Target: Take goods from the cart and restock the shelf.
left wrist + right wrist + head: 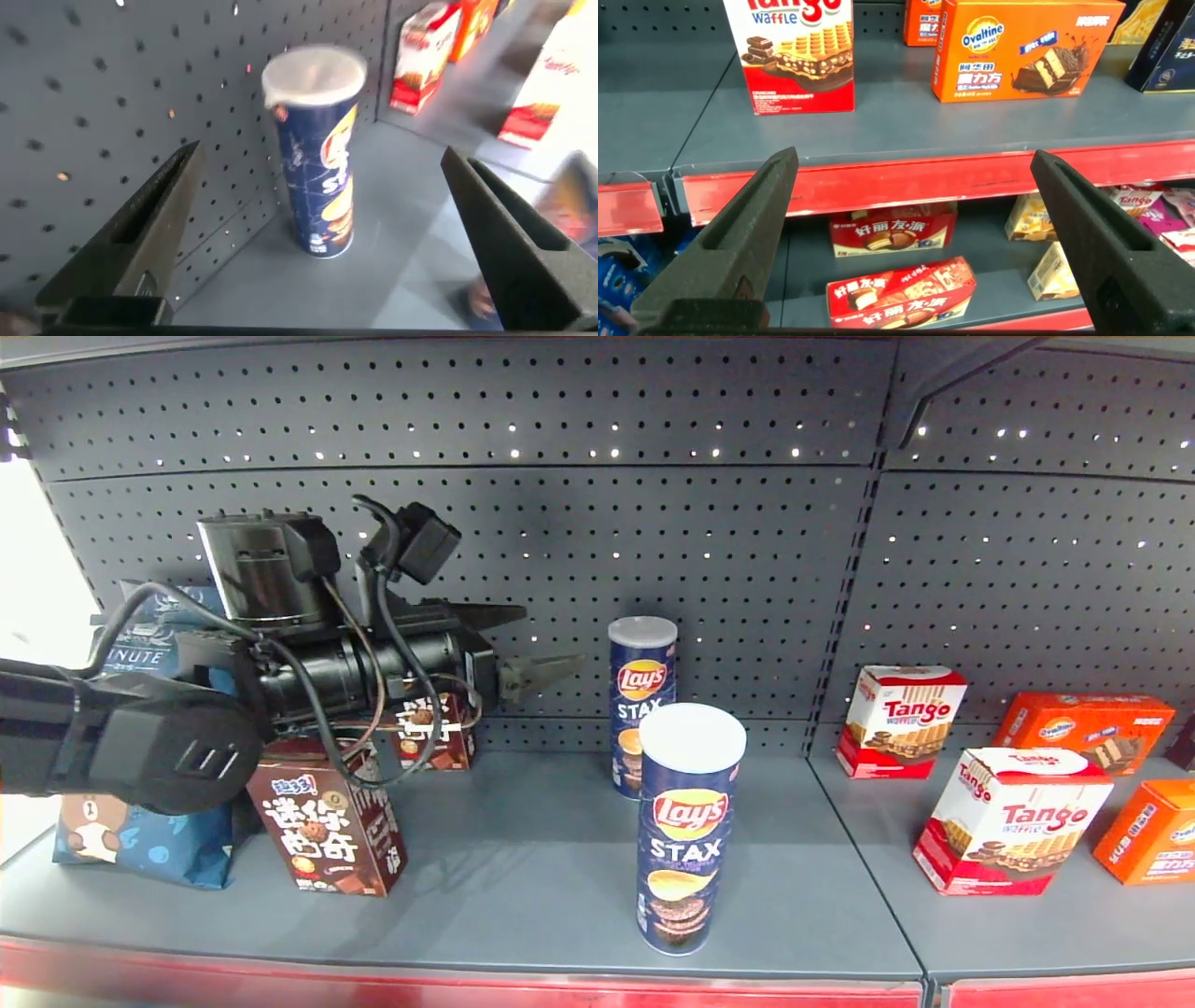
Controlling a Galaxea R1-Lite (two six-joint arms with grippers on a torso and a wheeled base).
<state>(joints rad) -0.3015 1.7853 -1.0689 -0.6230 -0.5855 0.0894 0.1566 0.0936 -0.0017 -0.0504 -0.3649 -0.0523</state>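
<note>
left gripper (551, 637) jaws spread wide, empty, near rear chips can (642, 705); right gripper (913, 154) also spread wide, empty, but away from the can.

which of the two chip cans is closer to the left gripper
The rear chip can, upright by the pegboard, just ahead of the open left gripper. The other can stands apart, nearer the front edge of the shelf.

Bright, even light fills the scene. White glare burns out the far left edge, and pinpoints shine through the pegboard (709, 541) holes. Soft shadows fall on the shelf (523, 868). Straight lines bow toward the head view's edges.
</note>
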